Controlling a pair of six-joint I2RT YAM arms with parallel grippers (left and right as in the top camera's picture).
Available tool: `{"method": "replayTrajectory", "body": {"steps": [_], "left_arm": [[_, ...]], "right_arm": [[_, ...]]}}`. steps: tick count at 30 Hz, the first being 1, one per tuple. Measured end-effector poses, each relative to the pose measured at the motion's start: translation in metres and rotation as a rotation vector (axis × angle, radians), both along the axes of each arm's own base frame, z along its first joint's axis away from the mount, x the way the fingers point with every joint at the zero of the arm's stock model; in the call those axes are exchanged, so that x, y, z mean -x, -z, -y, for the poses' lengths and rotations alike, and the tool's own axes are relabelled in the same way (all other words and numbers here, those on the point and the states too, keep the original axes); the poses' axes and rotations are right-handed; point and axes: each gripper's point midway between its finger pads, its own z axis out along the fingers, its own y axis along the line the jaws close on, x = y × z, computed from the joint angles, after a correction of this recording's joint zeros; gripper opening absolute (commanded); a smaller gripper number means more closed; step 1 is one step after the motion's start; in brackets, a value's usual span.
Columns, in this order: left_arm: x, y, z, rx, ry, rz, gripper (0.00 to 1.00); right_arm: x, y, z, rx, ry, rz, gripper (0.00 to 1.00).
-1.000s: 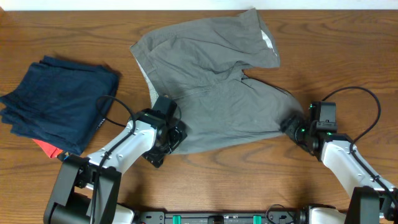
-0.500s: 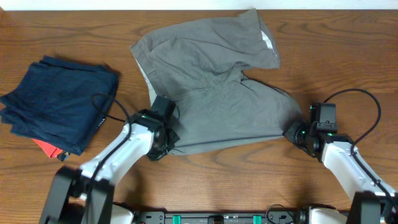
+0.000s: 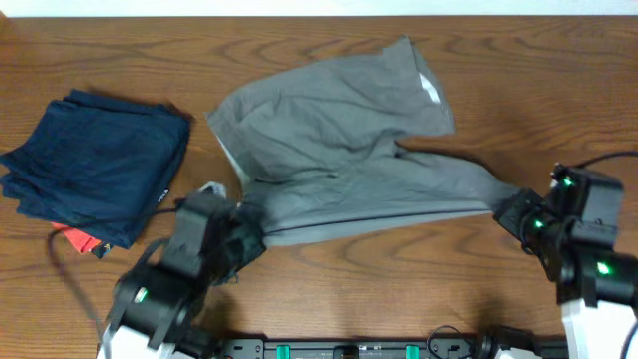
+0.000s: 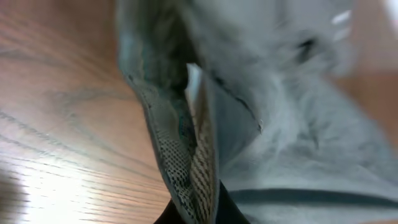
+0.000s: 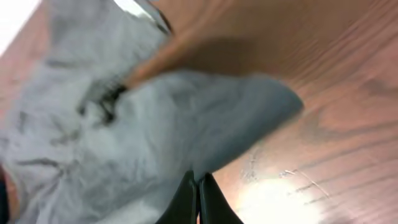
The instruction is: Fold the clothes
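Observation:
The clothes are grey shorts [image 3: 339,150] lying across the middle of the wooden table [image 3: 399,289], their near edge pulled out into a long straight line. My left gripper [image 3: 247,227] is shut on the near left corner. In the left wrist view the shorts [image 4: 298,137] show a mesh-lined edge pinched in that gripper [image 4: 198,214]. At the near right corner my right gripper [image 3: 506,207] is shut on the cloth. The right wrist view shows the shorts [image 5: 124,124] hanging from its closed fingers [image 5: 199,193] above the wood.
A stack of dark navy folded garments [image 3: 95,165] lies at the left, with a small red-orange cloth [image 3: 75,237] peeking from under its near corner. The table's far edge runs just behind the shorts.
Both grippers closed on the near corners of the shorts, then rose and drew apart. The near edge now runs taut between them, and the right corner has shifted further right.

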Motion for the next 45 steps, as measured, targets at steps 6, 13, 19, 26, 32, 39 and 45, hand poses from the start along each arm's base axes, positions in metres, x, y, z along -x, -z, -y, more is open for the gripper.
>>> {"method": "replayTrajectory", "body": {"steps": [6,13,19,26,32,39,45], "left_arm": [[0.017,-0.046,-0.006,0.092,0.004,0.224,0.06],[0.002,-0.044,-0.030,-0.009,-0.112,0.262,0.06],[-0.030,-0.020,-0.050,-0.178,-0.230,0.187,0.06],[-0.062,0.024,-0.047,-0.288,-0.259,0.044,0.06],[-0.066,0.040,-0.045,-0.316,-0.254,-0.008,0.06],[-0.066,0.038,-0.045,-0.313,-0.255,-0.004,0.06],[-0.066,0.038,-0.045,-0.313,-0.255,-0.005,0.06]], "right_arm": [[0.001,-0.058,0.000,0.075,-0.050,0.172,0.01],[-0.053,-0.111,0.004,0.192,-0.144,0.413,0.01],[-0.127,-0.091,0.010,0.237,-0.200,0.430,0.01],[-0.155,0.002,-0.032,0.135,-0.361,0.194,0.20],[-0.110,0.045,-0.059,0.049,-0.446,-0.052,0.44],[-0.089,0.057,-0.083,-0.005,-0.469,-0.144,0.56],[-0.084,0.086,-0.079,-0.033,-0.375,-0.245,0.64]]}}
